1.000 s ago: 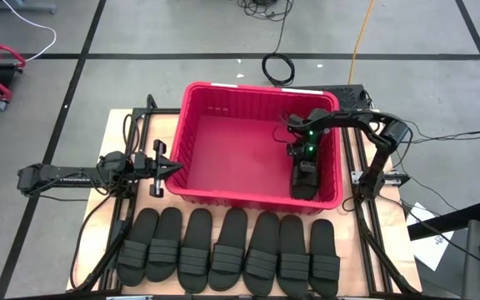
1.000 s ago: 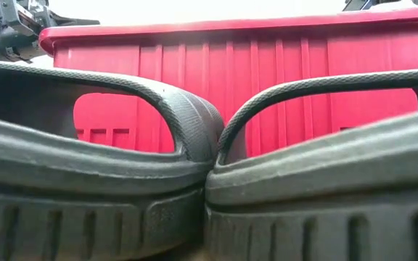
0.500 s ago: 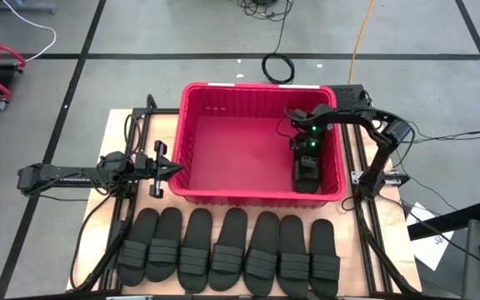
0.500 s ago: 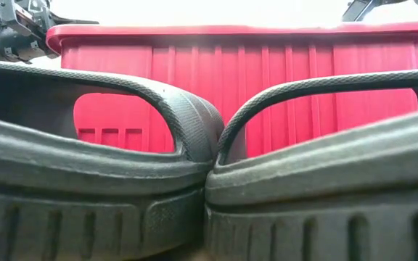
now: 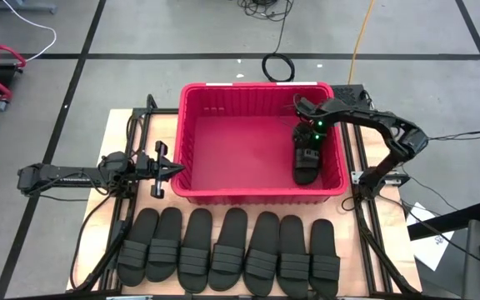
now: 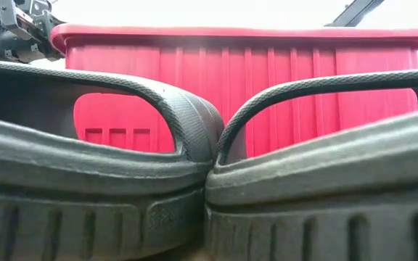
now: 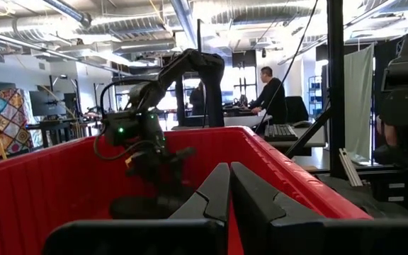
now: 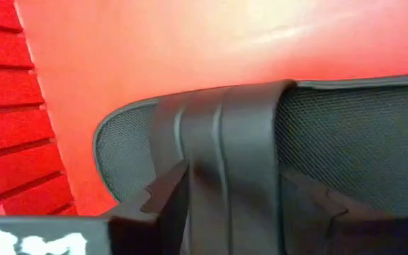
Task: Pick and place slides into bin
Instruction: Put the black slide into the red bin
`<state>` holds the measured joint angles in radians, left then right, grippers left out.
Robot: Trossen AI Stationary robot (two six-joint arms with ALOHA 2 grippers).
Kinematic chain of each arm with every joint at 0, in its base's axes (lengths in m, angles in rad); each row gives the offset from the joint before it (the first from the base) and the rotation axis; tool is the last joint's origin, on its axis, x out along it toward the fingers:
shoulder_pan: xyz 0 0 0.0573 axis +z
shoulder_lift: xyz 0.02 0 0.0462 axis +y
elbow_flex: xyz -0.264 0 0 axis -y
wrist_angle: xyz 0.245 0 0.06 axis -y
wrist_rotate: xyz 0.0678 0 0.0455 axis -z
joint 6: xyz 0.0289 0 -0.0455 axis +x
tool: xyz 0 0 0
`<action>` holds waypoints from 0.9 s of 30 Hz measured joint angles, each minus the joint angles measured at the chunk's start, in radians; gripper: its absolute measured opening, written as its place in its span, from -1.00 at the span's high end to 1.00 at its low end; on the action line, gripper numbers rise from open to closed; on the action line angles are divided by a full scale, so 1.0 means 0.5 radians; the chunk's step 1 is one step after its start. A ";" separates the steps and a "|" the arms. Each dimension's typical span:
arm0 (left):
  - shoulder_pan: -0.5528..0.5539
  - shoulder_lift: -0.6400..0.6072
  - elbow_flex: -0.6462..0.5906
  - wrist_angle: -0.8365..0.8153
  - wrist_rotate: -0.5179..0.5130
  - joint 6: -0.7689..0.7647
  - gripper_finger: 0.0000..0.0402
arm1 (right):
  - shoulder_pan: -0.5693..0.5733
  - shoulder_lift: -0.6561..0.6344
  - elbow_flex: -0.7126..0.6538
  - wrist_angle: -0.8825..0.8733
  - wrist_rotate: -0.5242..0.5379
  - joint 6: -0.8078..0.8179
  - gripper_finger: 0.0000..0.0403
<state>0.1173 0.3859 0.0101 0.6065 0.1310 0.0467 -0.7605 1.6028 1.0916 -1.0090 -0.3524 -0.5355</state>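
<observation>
Since a second ago, the bin (image 5: 223,150) has slid a little toward my right side of the table, and my right gripper (image 5: 307,155) has carried its slide (image 5: 305,171) from the near right corner to a spot further back along the bin's right wall. Nearest me, seven slides (image 5: 232,250) lie side by side in a row along the table's front edge, just in front of the bin's near wall; in the low view two of them (image 6: 93,181) fill the foreground, pressed edge to edge, with the ribbed red wall of the bin (image 6: 267,80) rising behind them. Further in, my right gripper sits down inside the bin beside its right wall, and my right wrist view shows my fingers (image 8: 168,191) on either side of the wide strap of the slide (image 8: 232,142), letting go of it, the red bin floor (image 8: 154,49) beyond. From my left wrist view, the slide (image 7: 147,205) looks to rest low in the bin under my right gripper (image 7: 151,166). My left gripper (image 5: 162,169) waits outside the bin just beside its left wall, above the table, its fingers (image 7: 218,191) pressed together with no visible gap. Beyond the bin, a person (image 7: 269,95) sits at a desk in the room.
</observation>
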 joint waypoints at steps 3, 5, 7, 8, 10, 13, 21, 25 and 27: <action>0.000 0.000 0.000 -0.003 0.000 0.000 0.89 | 0.000 0.005 0.002 -0.035 -0.026 -0.010 0.12; 0.000 0.000 0.001 -0.004 0.000 0.000 0.89 | 0.001 0.024 0.002 -0.070 -0.044 -0.028 0.13; 0.000 0.000 0.001 -0.006 0.000 0.000 0.89 | 0.015 0.030 0.001 -0.093 -0.023 -0.056 0.15; 0.000 0.000 0.002 -0.006 0.000 0.000 0.89 | 0.029 0.027 0.001 -0.091 0.005 -0.062 0.15; 0.000 0.000 0.002 -0.007 0.000 0.000 0.89 | 0.056 0.023 0.001 -0.081 0.053 -0.068 0.16; 0.000 0.000 0.002 -0.009 0.000 -0.008 0.89 | 0.083 0.020 0.001 -0.098 0.074 -0.080 0.16; 0.000 0.000 0.002 -0.012 0.000 -0.011 0.89 | 0.163 0.020 0.002 -0.160 0.065 -0.053 0.16; 0.000 0.000 0.002 -0.012 0.000 -0.013 0.89 | 0.192 0.020 0.002 -0.154 0.023 0.010 0.16; 0.000 0.000 0.002 -0.012 0.000 -0.014 0.89 | 0.204 0.020 0.001 -0.158 -0.025 0.049 0.16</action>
<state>0.1173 0.3859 0.0109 0.6004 0.1311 0.0400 -0.6585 1.6127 1.0923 -1.0882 -0.3647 -0.5112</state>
